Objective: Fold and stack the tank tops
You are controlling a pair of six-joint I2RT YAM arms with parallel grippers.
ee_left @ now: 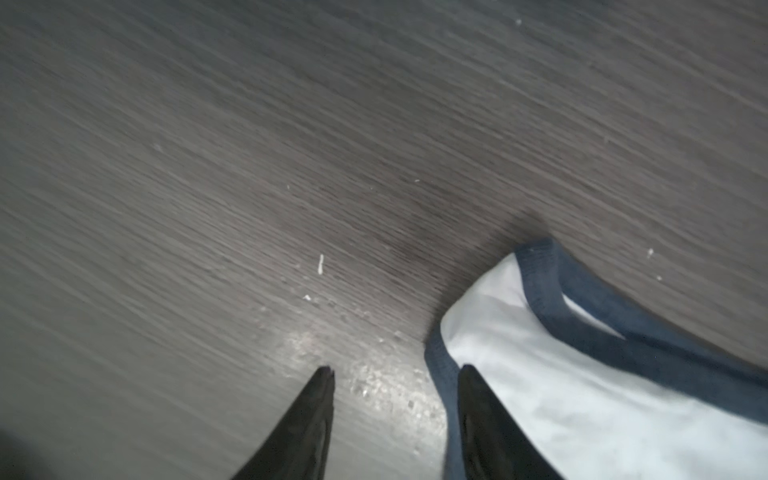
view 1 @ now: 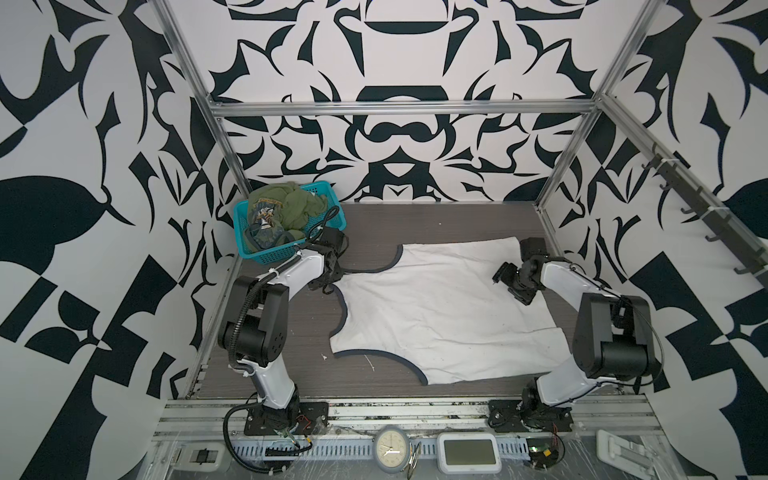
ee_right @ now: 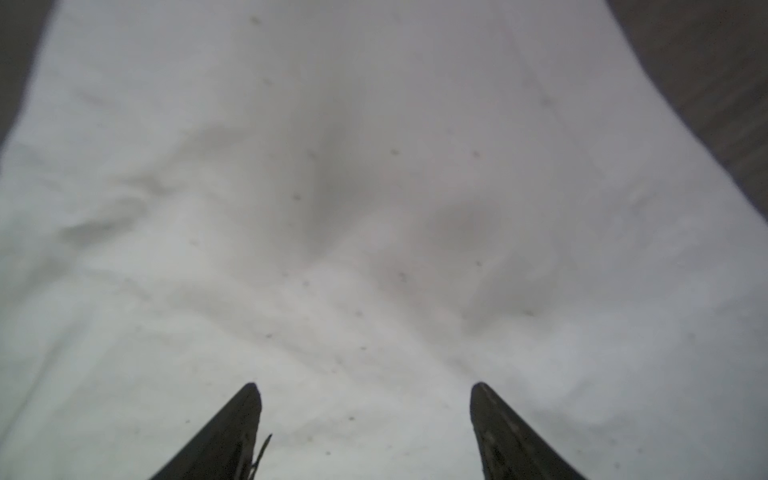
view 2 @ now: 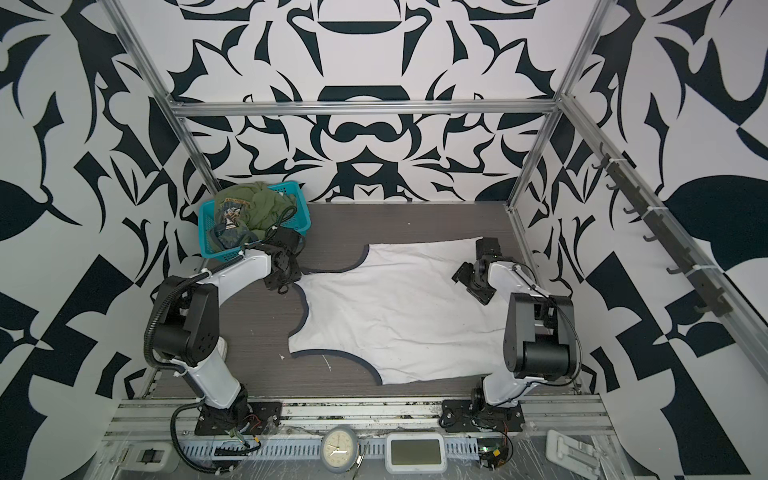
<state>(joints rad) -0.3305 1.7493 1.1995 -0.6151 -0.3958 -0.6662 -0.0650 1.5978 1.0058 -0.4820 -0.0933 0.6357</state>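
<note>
In both top views the white sleeveless cloth tank top with navy trim (view 1: 436, 316) (view 2: 395, 316) lies spread flat, unfolded, on the dark wood-grain counter (view 1: 291, 332). The olive green tank top (view 1: 286, 208) sits crumpled in the teal plastic mesh basket (view 1: 266, 254), and the first fold is still to come. In the left wrist view the left claw (ee_left: 395, 374) gapes empty beside a shoulder strap (ee_left: 540, 266), which it should pinch next. In the right wrist view the right claw (ee_right: 365, 390) hangs open over white cloth.

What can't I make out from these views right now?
- Left tool: in both top views its wrist hides the tips; wrist view blurred, contact with white tank top unclear.
- Olive tank top: bunched, partly hidden by basket wall.
- Right tool: wrist view blurred, height above cloth unclear.
</note>
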